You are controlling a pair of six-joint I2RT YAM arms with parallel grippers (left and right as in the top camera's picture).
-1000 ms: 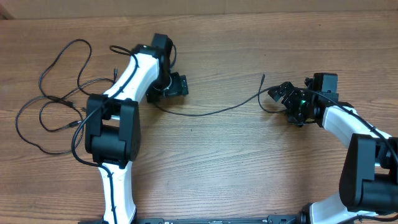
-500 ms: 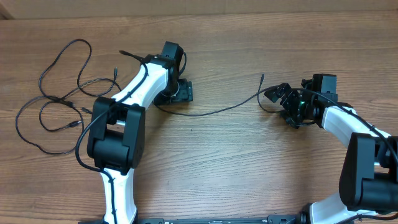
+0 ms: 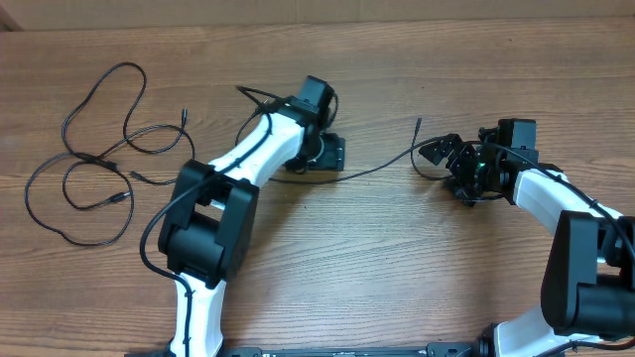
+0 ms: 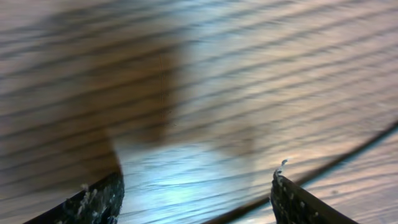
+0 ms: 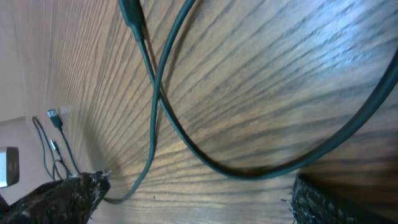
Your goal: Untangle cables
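My right gripper [image 5: 199, 199] sits low with its fingers spread wide, gripping nothing. Between them the lone cable [image 5: 249, 175] lies in a smooth black curve on the matte, striped woodgrain of the table [image 5: 298, 74], crossed by a thinner-looking strand that ends in a small plug [image 5: 130, 11]. My left gripper [image 4: 196, 202] is spread too, over blurred wood, and the cable slips past one fingertip unpinched. I judge I'm laying this one cord out straight. Next I need a light, centred pinch, since it is thin, limp and flat on the table. Farther off at the table's left, well apart, the tangled cables [image 3: 96, 159] sprawl in loose, overlapping loops.
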